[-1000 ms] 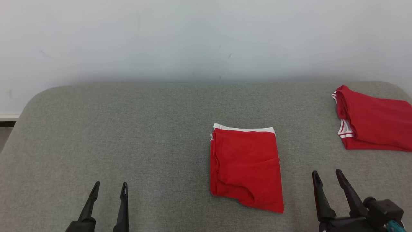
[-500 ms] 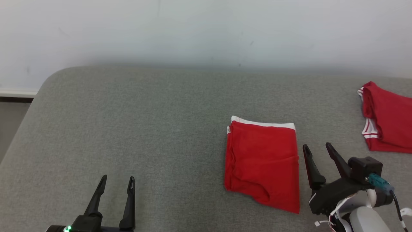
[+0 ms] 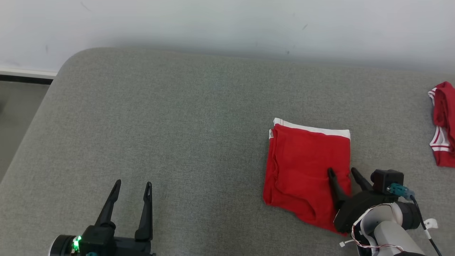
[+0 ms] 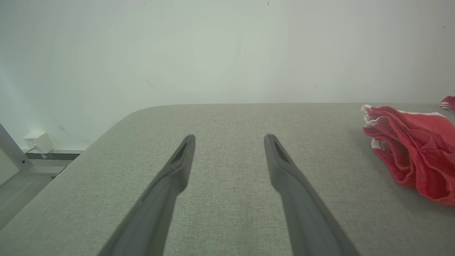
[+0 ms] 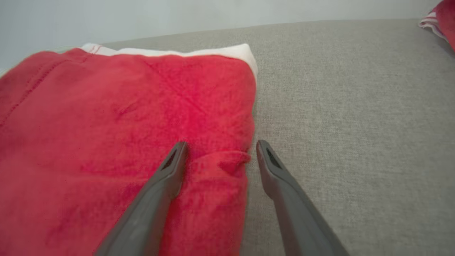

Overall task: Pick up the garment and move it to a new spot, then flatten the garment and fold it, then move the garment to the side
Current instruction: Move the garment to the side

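- The right gripper is spread wide and grips nothing. Its two fingers straddle the right-hand edge of the folded garment.
- In the right wrist view, one finger lies over the red cloth beside a small raised fold. The other finger is over the bare surface just beside the cloth's edge. Whether the tips press on the cloth cannot be told.
- The garment is red and folded into a rough rectangle, with a white band along its far edge. It lies on the right half of the grey padded surface, nearer the front edge than the back.
- The left gripper is also wide open and empty. It hangs over bare grey fabric near the front edge on the left half, well apart from the garment. A green light glows on its wrist.
- A second red garment with white stripes lies at the surface's right edge, apart from the folded one.
- A pale wall runs behind the back edge.
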Robot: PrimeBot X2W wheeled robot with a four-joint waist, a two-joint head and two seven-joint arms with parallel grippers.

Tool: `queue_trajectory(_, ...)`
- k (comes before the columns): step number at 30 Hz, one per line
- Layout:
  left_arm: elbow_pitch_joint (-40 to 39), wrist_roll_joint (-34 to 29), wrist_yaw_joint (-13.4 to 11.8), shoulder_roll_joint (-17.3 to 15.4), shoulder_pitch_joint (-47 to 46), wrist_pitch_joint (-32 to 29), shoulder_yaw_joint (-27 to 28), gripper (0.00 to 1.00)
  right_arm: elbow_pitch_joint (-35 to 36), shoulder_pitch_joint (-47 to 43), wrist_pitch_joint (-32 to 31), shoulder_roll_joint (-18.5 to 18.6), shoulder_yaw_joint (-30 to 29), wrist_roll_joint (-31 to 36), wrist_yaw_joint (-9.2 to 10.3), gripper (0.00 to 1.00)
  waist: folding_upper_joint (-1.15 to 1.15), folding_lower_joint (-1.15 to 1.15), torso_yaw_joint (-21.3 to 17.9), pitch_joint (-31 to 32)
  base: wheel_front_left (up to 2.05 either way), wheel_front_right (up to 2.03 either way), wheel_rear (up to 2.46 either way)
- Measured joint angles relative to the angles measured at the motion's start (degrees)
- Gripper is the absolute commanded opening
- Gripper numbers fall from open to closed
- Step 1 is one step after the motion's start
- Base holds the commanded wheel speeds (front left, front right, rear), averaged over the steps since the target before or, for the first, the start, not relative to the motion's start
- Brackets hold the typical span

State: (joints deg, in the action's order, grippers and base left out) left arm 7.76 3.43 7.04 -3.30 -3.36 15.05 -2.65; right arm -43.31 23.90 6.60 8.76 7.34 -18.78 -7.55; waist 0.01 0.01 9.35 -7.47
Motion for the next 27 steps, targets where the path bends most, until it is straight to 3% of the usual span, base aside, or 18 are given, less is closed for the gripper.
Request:
queue_trajectory(7,0.0,0.0,-0.2,0.1,-0.6,0.0,0.2,1.00,-7.6,3.2,0.4,-0.6,1.3,-1.6,-0.01,1.00,-0.01,-0.01,0.2,-1.4,0.00,0.00,0.00)
queue_trajectory(8,0.0,0.0,-0.2,0.1,-0.7,0.0,0.1,1.00,-8.1,3.6,0.6,-0.7,1.5,-2.0,-0.01,0.92,-0.01,-0.01,0.2,-1.6,0.00,0.00,0.00)
queue_trajectory(9,0.0,0.0,-0.2,0.1,-0.9,0.0,0.1,1.00,-8.5,4.0,0.9,-0.8,2.0,-2.3,-0.01,0.30,-0.01,-0.01,0.2,-1.7,0.00,0.00,0.00)
queue_trajectory(10,0.0,0.0,-0.3,0.1,-1.0,0.0,0.0,1.00,-8.9,4.4,1.2,-0.8,2.3,-2.8,-0.01,0.00,-0.01,0.00,0.2,-1.9,0.00,0.00,0.00)
queue_trajectory(17,-0.3,0.2,-0.6,0.2,-1.4,0.0,-0.1,1.00,-9.9,7.8,2.2,1.5,6.5,-3.7,-0.02,0.00,-0.01,0.00,-0.6,-2.9,0.00,0.00,0.00)
queue_trajectory(27,-1.4,-0.1,-0.5,0.3,-3.5,0.0,-1.0,1.00,-4.3,17.9,-2.4,12.6,17.4,-5.2,-0.01,0.00,0.00,0.00,-3.5,-6.5,0.00,0.00,0.00)
